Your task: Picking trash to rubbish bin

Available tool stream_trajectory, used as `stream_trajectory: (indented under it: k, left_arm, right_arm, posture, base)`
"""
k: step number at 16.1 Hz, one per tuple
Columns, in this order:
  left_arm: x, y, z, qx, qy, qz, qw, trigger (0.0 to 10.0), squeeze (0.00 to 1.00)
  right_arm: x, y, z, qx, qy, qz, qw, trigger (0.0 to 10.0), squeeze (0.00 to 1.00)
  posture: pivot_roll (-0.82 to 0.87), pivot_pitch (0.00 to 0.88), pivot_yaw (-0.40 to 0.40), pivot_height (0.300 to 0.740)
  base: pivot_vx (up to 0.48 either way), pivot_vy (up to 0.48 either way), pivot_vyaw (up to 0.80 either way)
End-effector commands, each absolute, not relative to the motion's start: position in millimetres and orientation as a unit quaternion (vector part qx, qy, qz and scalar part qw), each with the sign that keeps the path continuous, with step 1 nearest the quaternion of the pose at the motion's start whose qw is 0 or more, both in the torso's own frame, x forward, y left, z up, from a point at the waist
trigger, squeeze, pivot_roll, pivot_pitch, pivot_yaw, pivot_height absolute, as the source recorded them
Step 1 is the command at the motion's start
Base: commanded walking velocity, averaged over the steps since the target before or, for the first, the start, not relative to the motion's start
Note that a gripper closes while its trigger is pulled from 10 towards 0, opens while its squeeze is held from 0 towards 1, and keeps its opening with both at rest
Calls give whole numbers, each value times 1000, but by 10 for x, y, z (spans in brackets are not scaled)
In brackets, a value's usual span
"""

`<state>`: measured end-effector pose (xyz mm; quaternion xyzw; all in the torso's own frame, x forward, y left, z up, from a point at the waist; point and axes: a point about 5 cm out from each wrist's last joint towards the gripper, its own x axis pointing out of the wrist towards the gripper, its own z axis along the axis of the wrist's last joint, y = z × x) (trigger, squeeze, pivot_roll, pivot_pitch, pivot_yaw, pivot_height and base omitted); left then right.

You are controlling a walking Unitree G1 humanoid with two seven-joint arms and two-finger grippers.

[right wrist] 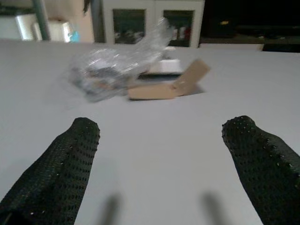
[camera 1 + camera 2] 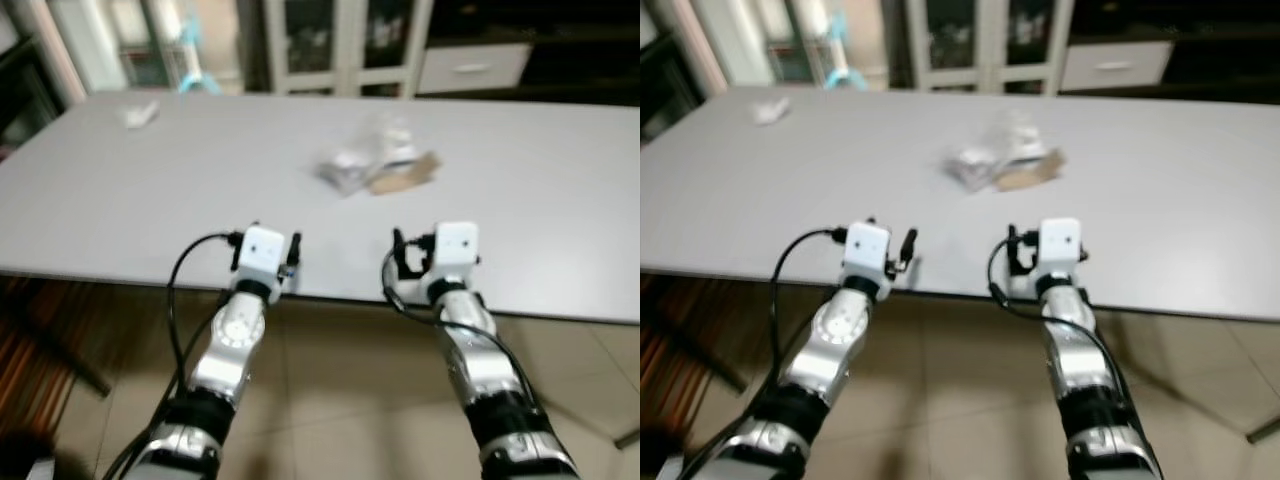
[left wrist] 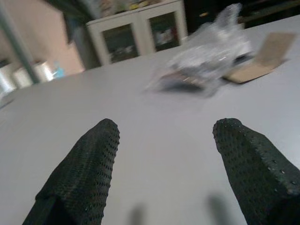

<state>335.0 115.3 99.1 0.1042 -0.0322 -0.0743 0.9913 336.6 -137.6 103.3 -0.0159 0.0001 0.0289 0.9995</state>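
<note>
Trash: crumpled clear plastic wrap (image 2: 362, 158) with a piece of brown cardboard (image 2: 405, 176) touching its right side, upper centre of the head views, on the table.
Table: wide pale grey table (image 2: 140, 200) spanning the frame; its near edge runs just below both wrists.
Left gripper: left gripper (image 3: 164, 154) lower left of centre in the head view, at the near table edge; fingers spread wide over bare tabletop, holding nothing; the trash lies ahead, well apart.
Right gripper: right gripper (image 1: 164, 154) lower right of centre, also at the near edge; fingers wide apart and empty, wrap and cardboard ahead between them.
Far corner: small white object (image 2: 138, 115), upper left, too blurred to identify.
Background: white cabinet (image 2: 340, 45) with glass doors, top centre.
</note>
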Motion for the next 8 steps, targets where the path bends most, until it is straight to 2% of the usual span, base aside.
stream_trajectory:
  k: [1, 8]
  left_arm:
    - [3363, 1093, 1013, 101, -34, -83, 991, 10000, 0]
    - [3366, 1096, 1027, 100, -36, -82, 991, 10000, 0]
  right_arm:
    - [3372, -1445, 1032, -14, 3, 18, 1000, 10000, 0]
    - [3370, -1446, 1026, -17, 5, 17, 1000, 10000, 0]
  posture:
    - [-61, 29, 39, 740]
    - [-62, 30, 40, 740]
  base:
    - [480, 0, 0]
    - [480, 0, 0]
